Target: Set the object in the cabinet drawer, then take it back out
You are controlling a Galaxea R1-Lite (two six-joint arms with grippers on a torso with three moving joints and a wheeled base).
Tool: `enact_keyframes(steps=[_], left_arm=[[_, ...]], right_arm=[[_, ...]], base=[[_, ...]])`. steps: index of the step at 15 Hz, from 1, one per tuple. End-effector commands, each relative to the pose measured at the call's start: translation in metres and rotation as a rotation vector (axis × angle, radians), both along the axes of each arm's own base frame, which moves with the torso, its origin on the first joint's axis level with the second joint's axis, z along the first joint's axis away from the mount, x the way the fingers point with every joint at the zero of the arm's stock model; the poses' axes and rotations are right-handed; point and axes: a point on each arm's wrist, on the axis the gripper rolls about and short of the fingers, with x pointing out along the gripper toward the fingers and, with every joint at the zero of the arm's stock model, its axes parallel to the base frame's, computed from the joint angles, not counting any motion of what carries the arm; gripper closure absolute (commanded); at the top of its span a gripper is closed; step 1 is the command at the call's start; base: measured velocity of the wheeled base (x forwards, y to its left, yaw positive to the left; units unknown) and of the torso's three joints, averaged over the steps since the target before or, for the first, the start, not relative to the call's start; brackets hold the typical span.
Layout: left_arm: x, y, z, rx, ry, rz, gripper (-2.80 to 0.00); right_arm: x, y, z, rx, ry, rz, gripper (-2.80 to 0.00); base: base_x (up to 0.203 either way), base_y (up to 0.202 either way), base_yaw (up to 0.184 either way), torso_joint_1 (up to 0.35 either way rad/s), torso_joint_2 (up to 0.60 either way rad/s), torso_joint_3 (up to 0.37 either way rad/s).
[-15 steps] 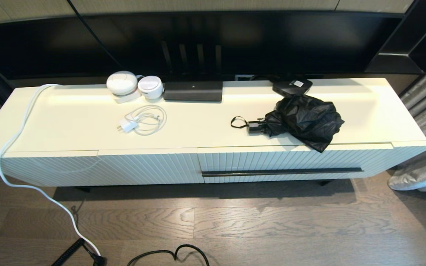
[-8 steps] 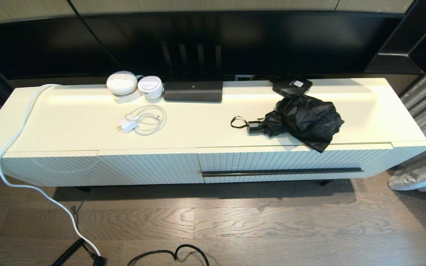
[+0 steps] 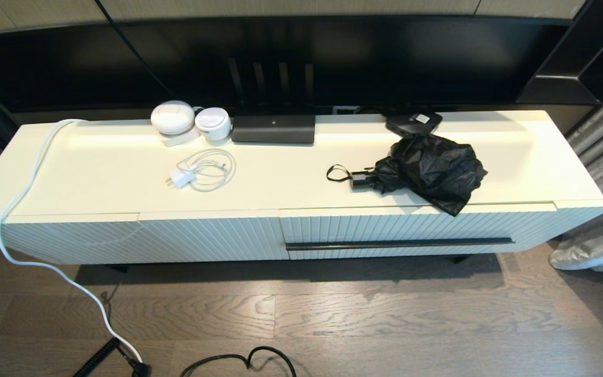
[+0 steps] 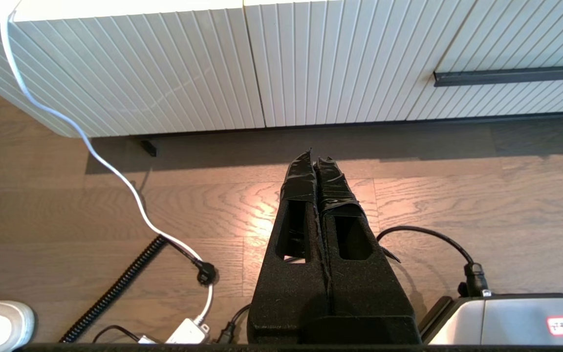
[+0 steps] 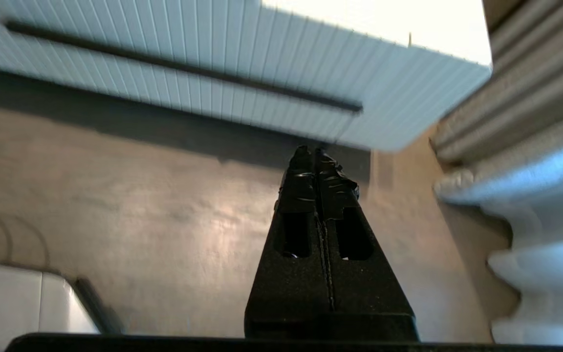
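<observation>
The left gripper (image 4: 314,159) is hanging high over the wood floor (image 4: 457,195), its two fingers pressed flat together with nothing between them. Ahead of its tips the fluted cabinet front (image 4: 188,63) is standing, and the near end of the drawer handle (image 4: 511,76) is lying ahead and off to one side, well apart from the fingers. A white cable (image 4: 91,151) is trailing down the cabinet and across the floor beside the gripper, ending at a plug (image 4: 205,274). The right gripper (image 5: 316,156) is likewise hanging above the floor with its fingers closed on nothing. Ahead of its tips the drawer (image 5: 203,58) is sitting fully closed, its handle (image 5: 184,68) running across well beyond the fingertips, and grey curtain folds (image 5: 530,98) are hanging off to one side. Neither gripper is showing in the head view. There the umbrella (image 3: 427,167) is lying on the cabinet top (image 3: 97,173), above the closed drawer (image 3: 416,230), far from both sets of fingers. Its fabric is drooping slightly over the front edge, and its short grip and wrist loop (image 3: 337,173) are pointing toward the middle of the top. A flat black box (image 3: 413,123) is sitting just behind the umbrella. A long black device (image 3: 273,129), two white round objects (image 3: 189,120) and a coiled white charger (image 3: 202,170) are lying farther along.
</observation>
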Motion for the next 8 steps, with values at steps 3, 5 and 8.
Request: enact_keyframes(steps=[3,5,8], left_arm=[[0.0002,0.0,-0.0004,0.0,0.003,0.0,0.0],[0.0002,0.0,-0.0004,0.0,0.003,0.0,0.0],[0.0002,0.0,-0.0004,0.0,0.003,0.0,0.0]], right_arm=[[0.0027,0.001,-0.0067,-0.006,0.019,0.047,0.0],[0.0028,0.001,-0.0064,-0.006,0.014,0.045,0.0],[0.0033,0.001,-0.0057,-0.002,-0.006,0.045,0.0]], base=[[0.0,0.0,0.0,0.0,0.0,0.0],[0.0,0.0,0.0,0.0,0.0,0.0],[0.0,0.0,0.0,0.0,0.0,0.0]])
